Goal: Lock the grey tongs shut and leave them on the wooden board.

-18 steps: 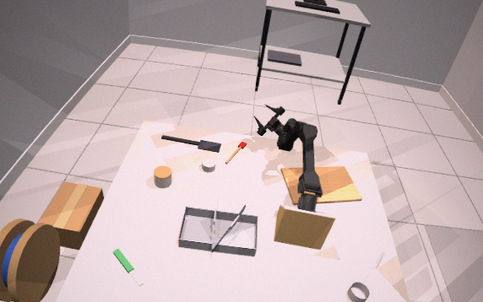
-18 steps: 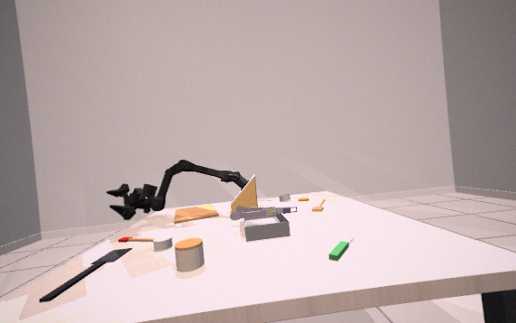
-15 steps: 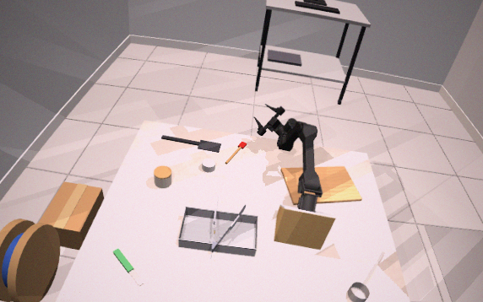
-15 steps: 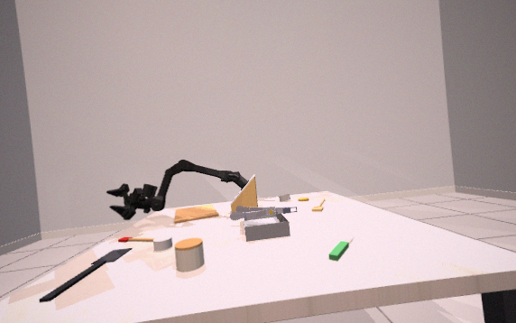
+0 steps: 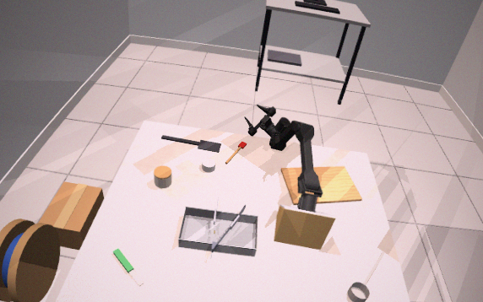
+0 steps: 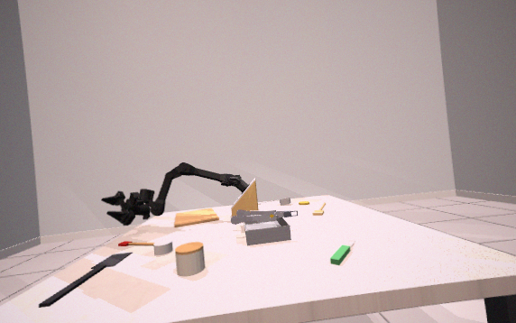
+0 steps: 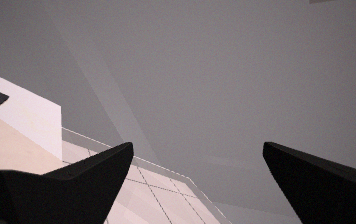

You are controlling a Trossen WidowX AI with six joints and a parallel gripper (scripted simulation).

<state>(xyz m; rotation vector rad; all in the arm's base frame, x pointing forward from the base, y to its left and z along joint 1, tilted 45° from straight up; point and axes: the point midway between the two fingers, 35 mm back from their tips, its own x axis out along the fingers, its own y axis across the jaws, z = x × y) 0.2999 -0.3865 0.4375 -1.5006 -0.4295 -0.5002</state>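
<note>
The grey tongs (image 5: 230, 228) (image 6: 259, 216) lie open in a V across the grey roasting tin (image 5: 217, 249) (image 6: 268, 235) near the table's middle. The wooden board (image 5: 338, 186) (image 6: 196, 217) lies flat beside the arm's base. My gripper (image 5: 255, 115) (image 6: 108, 207) (image 7: 196, 148) is open and empty. It hangs in the air past the table's far edge, well away from the tongs and the board. The wrist view shows the two fingers, the wall, some floor and a corner of the table.
A wooden panel (image 5: 301, 228) (image 6: 247, 200) leans upright between tin and board. A cork-lidded canister (image 5: 162, 176) (image 6: 189, 258), a small grey cup (image 5: 208, 165), a black spatula (image 5: 192, 143), a red-tipped spatula (image 5: 236, 152), a green-handled knife (image 5: 123, 260) and a ring strainer (image 5: 358, 292) lie around.
</note>
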